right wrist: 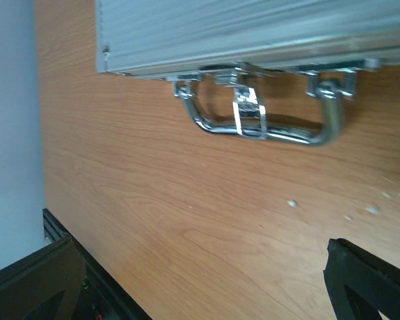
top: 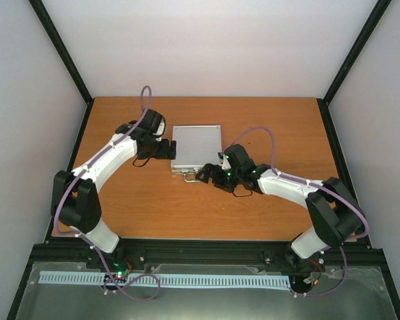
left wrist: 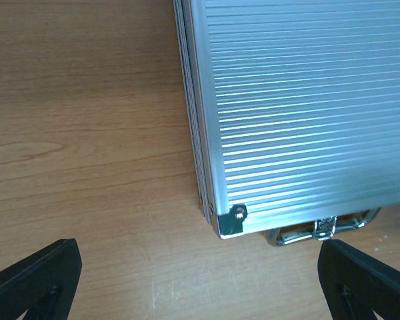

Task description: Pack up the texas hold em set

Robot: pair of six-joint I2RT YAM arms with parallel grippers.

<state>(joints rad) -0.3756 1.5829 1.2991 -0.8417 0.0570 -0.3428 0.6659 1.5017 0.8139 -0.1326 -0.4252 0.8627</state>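
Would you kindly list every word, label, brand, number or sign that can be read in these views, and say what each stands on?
None: no text can be read in any view.
Case: plain ribbed lid, no label or brand showing.
Handle and latch: bare metal, no marking made out; this view is slightly blurred.
Table: wood grain only, no writing.
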